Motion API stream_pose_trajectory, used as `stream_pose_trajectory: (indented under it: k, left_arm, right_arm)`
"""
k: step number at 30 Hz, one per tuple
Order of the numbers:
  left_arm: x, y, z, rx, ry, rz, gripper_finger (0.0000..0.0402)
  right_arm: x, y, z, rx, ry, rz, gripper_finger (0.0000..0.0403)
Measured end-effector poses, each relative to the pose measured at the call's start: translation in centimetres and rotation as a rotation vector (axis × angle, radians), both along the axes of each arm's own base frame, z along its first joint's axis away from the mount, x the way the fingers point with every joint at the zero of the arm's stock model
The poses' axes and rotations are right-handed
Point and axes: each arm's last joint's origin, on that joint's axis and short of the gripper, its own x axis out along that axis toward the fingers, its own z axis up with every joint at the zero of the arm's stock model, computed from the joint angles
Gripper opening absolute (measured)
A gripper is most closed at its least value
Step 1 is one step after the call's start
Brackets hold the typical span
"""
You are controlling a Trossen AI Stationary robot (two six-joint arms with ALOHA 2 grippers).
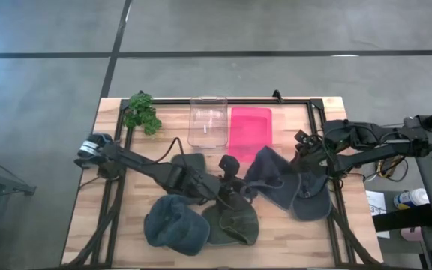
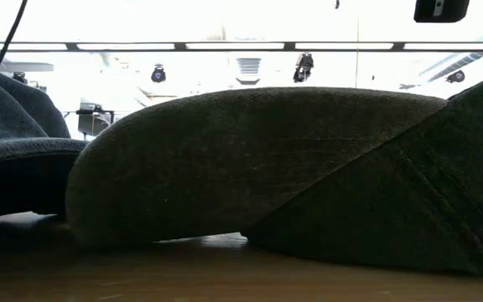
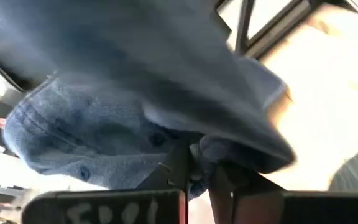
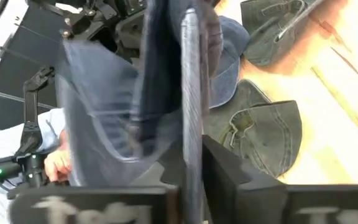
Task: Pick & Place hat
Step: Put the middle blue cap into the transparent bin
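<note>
A blue denim hat (image 1: 283, 184) is stretched between my two grippers at the table's right centre. My left gripper (image 1: 240, 186) is shut on its left edge, and my right gripper (image 1: 304, 163) is shut on its right side. In the left wrist view the denim hat (image 3: 104, 124) fills the picture above the fingers. In the right wrist view the same hat (image 4: 104, 93) hangs in front of the fingers. A second blue hat (image 1: 173, 225) and an olive hat (image 1: 232, 221) lie flat near the table's near edge. A dark hat (image 1: 190, 165) lies under the left arm. My left gripper pinches a bunched edge of the denim hat (image 3: 213, 149) between its two fingers, coming level from the table's left. The cloth spreads out above and beyond the fingers. My right gripper pinches a thin edge of the hat (image 4: 191, 112) that stands upright between its fingers, coming from the table's right. The cloth hangs slack beside it.
A clear bin (image 1: 207, 120) and a pink tray (image 1: 250, 127) stand at the far edge, with a green plant (image 1: 141, 112) to their left. The olive hat (image 2: 250, 159) fills the low view. A person's hand (image 4: 58, 163) shows beyond the table.
</note>
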Motion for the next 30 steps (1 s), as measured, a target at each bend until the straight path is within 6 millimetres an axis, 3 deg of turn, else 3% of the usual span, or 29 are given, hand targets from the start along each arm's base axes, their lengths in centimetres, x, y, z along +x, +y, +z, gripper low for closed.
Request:
stream_pose_trajectory:
  k: [6, 11, 17, 21, 30]
  left_arm:
    - [-0.6, -0.2, -0.9, 0.045, 0.122, -0.011, 0.0026]
    - [-0.9, 0.2, -0.3, 0.023, 0.192, 0.017, 0.0026]
    - [-1.3, 2.8, 1.8, -0.206, 0.310, 0.096, 0.0026]
    - [-1.4, 5.5, 4.2, -0.376, 0.334, 0.235, 0.0026]
    - [-0.4, 15.4, 6.1, -0.577, 0.459, 0.572, 0.0026]
  right_arm:
    - [-0.5, -0.1, -0.5, 0.028, 0.076, -0.019, 0.0140]
    - [-1.7, -0.2, -1.0, -0.013, 0.193, -0.010, 0.0229]
    - [-3.9, -0.7, -0.3, -0.063, 0.258, -0.077, 0.0287]
    - [-5.1, -0.8, 0.4, -0.031, 0.215, -0.101, 0.0298]
    - [-6.0, -0.9, 0.4, -0.003, 0.205, -0.139, 0.0280]
